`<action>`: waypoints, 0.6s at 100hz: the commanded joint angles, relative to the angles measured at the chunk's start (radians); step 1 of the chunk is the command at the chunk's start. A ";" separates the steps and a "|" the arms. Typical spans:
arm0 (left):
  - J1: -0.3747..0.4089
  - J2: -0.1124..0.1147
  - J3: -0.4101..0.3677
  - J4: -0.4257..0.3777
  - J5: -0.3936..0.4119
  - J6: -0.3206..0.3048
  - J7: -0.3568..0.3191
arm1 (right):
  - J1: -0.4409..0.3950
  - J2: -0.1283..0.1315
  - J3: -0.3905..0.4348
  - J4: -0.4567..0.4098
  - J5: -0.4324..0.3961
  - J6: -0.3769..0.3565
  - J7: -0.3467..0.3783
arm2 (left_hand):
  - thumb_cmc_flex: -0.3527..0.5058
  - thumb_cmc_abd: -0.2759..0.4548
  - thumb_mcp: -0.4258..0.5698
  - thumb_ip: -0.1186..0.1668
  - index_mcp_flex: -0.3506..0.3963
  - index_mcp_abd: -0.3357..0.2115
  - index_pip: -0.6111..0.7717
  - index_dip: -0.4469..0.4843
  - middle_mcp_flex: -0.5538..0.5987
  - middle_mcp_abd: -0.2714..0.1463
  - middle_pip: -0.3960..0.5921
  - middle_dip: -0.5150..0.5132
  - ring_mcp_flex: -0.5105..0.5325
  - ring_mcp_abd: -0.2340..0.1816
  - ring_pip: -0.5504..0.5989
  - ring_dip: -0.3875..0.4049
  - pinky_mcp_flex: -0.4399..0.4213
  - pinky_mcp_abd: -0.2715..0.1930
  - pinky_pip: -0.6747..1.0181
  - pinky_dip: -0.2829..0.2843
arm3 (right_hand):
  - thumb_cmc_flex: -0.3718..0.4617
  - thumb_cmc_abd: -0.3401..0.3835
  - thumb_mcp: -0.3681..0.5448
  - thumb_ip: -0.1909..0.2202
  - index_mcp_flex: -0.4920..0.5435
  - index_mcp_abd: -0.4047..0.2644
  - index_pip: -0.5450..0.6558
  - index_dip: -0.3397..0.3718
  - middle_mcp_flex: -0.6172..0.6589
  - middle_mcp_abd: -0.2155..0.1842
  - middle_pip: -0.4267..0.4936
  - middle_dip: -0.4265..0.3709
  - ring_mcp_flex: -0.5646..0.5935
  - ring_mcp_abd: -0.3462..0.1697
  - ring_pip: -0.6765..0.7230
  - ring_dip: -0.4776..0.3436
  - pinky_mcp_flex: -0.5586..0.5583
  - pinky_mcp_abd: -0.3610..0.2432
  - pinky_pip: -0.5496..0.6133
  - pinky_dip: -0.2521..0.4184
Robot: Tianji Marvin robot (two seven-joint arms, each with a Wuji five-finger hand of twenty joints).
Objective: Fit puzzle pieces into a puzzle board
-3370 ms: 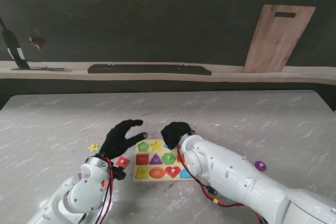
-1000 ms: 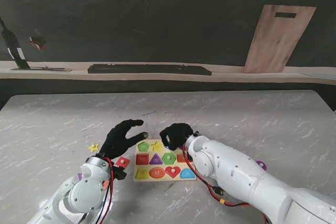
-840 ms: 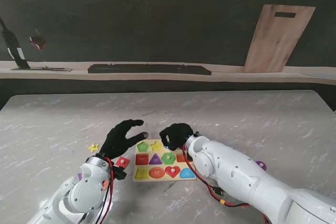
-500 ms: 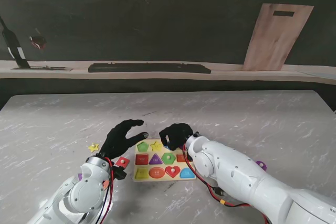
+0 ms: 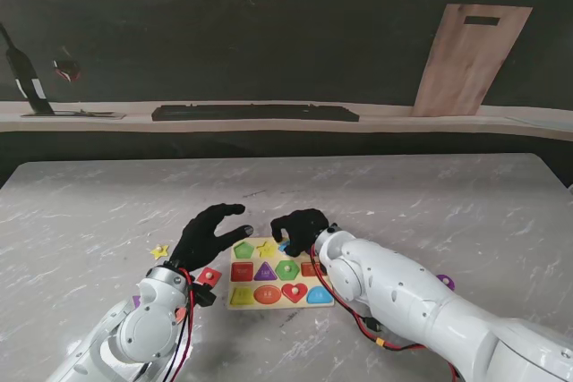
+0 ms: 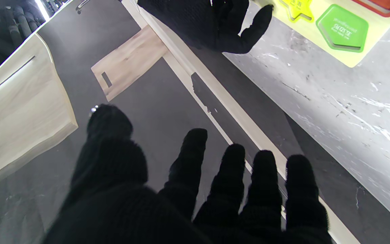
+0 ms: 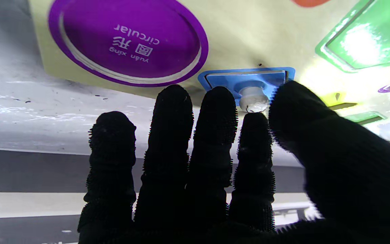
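Right hand of mine, at the centre of the stand view, has moved slightly left since a second ago and is down at the far edge of the puzzle board, so the placing seems near; my left hand stays spread, holding nothing. The right wrist view shows the blue piece in its slot beside an empty purple circle recess, fingertips and thumb at its white knob; whether they clamp it, I cannot tell.
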 commanded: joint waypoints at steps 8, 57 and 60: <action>0.002 -0.002 0.002 -0.004 -0.003 0.003 -0.003 | -0.016 0.008 -0.011 0.001 -0.015 0.013 0.008 | -0.014 0.022 -0.024 0.031 0.011 -0.022 -0.001 -0.008 0.015 -0.009 -0.014 -0.009 0.028 -0.010 -0.023 -0.004 -0.005 0.101 -0.012 0.010 | -0.047 0.025 -0.017 0.072 -0.093 0.052 -0.094 -0.006 -0.063 0.057 -0.053 -0.021 -0.027 0.003 0.041 0.011 -0.008 0.021 0.030 0.023; 0.001 -0.002 0.003 -0.004 -0.004 0.006 -0.004 | -0.041 0.028 0.028 -0.053 -0.031 0.077 0.017 | -0.014 0.022 -0.024 0.031 0.017 -0.022 -0.001 -0.008 0.017 -0.007 -0.015 -0.009 0.029 -0.008 -0.023 -0.004 -0.005 0.102 -0.011 0.010 | -0.222 0.180 -0.203 0.111 -0.106 0.150 -0.126 -0.012 -0.093 0.087 -0.026 0.020 -0.050 0.035 0.074 0.023 -0.045 0.045 0.053 0.040; 0.001 -0.002 0.003 -0.004 -0.004 0.006 -0.004 | -0.043 0.029 0.031 -0.057 -0.032 0.081 0.017 | -0.014 0.021 -0.025 0.031 0.017 -0.022 -0.001 -0.008 0.017 -0.008 -0.015 -0.009 0.029 -0.008 -0.023 -0.004 -0.005 0.102 -0.011 0.010 | -0.234 0.197 -0.213 0.110 -0.113 0.155 -0.130 -0.014 -0.095 0.089 -0.025 0.021 -0.052 0.037 0.075 0.024 -0.048 0.045 0.054 0.041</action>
